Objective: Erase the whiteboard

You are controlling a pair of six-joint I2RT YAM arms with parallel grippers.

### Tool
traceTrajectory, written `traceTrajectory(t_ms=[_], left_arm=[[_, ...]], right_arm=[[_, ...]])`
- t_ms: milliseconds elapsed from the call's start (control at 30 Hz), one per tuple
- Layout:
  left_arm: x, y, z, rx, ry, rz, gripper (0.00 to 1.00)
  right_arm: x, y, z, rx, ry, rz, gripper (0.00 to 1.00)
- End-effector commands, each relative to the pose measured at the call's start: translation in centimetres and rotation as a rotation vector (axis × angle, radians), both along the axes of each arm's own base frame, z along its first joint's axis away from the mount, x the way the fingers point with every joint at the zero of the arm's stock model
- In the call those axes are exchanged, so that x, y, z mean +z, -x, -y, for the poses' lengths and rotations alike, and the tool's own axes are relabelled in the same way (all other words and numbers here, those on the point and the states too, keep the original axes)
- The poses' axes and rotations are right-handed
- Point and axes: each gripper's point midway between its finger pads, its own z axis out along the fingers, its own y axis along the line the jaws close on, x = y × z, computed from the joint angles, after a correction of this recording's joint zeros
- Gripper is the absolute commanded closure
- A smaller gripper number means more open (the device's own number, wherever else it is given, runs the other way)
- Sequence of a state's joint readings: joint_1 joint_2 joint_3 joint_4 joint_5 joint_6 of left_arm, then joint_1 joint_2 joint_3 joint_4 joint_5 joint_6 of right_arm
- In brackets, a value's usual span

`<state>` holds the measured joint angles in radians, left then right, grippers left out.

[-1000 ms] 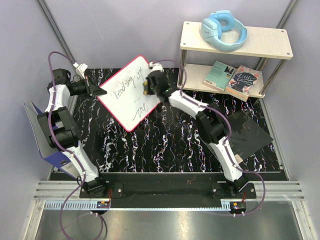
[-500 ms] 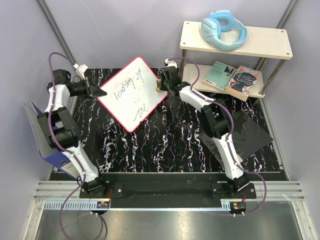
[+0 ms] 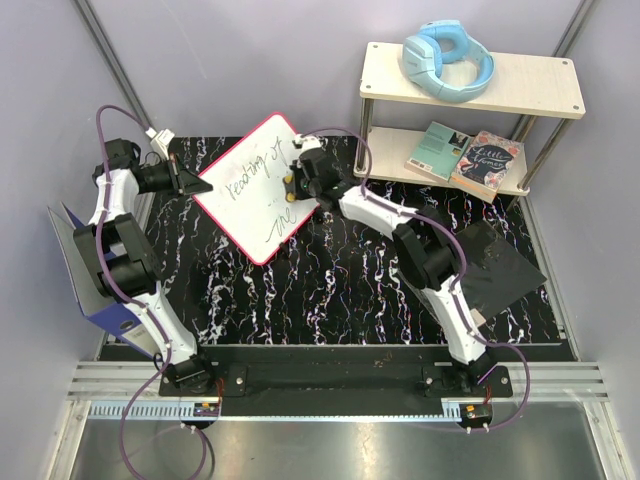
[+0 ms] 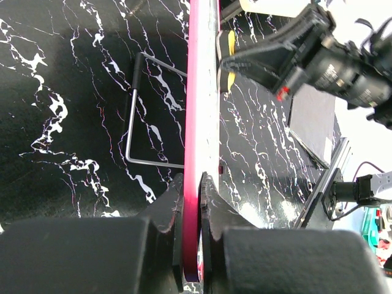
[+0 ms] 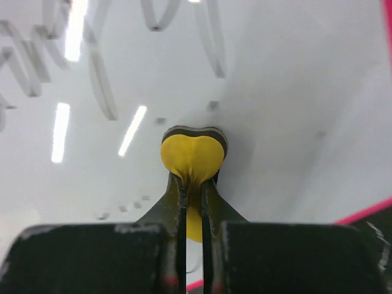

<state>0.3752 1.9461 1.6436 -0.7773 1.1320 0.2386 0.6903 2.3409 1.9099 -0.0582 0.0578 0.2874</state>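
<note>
Left gripper [image 3: 196, 180] [image 4: 192, 185]: clamped on the whiteboard's red-pink rim, one finger on each face.
Right gripper [image 3: 296, 179] [image 5: 192, 179]: fingers pressed together on the eraser, which sticks out past the tips.
Eraser [image 5: 191, 153]: yellow, heart-shaped, with a dark backing; just ahead of the right fingertips and against the white face of the board.
Whiteboard [image 3: 258, 195] [image 4: 203, 92] [image 5: 282, 92]: held by the left gripper alone and tilted up off the worktop. It runs edge-on away from the left gripper. Dark handwriting lies up and to the left of the right gripper; faint specks sit around the eraser.
Wire frame [image 4: 136, 110]: thin bent metal on the worktop, on the back side of the board, ahead of the left gripper; its ends reach the rim.
Worktop [image 3: 330, 290]: black with white marbling.
Shelf [image 3: 540, 90]: to the right of the right gripper, well apart.
Headphones [image 3: 447, 60]: light blue, on the top tier of the shelf.
Books [image 3: 465, 155]: two, side by side on the lower tier.
Pad [image 3: 495, 265]: flat, black, on the worktop well to the near right of the right gripper.
Folder [image 3: 105, 308]: blue-grey, on the near side of the left gripper, well apart.
</note>
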Motion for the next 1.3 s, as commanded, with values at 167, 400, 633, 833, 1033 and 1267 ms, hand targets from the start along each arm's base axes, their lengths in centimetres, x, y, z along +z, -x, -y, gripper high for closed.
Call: traceTrajectory(t_ms=[167,400,633,833,1033,1267], left_arm=[[-1.5,-2.9,-3.0,0.022,-0.298,0.161,1.0],[-1.4,-2.8,-2.9,0.025,-0.288,0.155,1.0],[-0.6,-2.6,-2.6,0.018,-0.272,0.161,1.0],[-0.2,-2.2,-2.4,0.004,-0.27,0.163,1.0],[-0.5,-1.3,-2.1,-0.035,-0.286,0.161,1.0],[-1.0,0.1,-1.9,-0.092,-0.344,0.165,1.0]], right_arm=[[-2.5,10.1,-12.5,0.301,-0.002,-0.058,1.0],[1.4,7.9,-13.7,0.272,0.02,0.05,1.0],[2.6,5.5,-14.1,0.205,0.14,0.211,1.0],[0.7,2.9,-11.6,0.135,0.173,0.176,1.0],[-0.9,-0.8,-7.0,0.027,0.133,0.075,1.0],[0.4,-5.5,-2.4,-0.086,0.1,0.088,1.0]])
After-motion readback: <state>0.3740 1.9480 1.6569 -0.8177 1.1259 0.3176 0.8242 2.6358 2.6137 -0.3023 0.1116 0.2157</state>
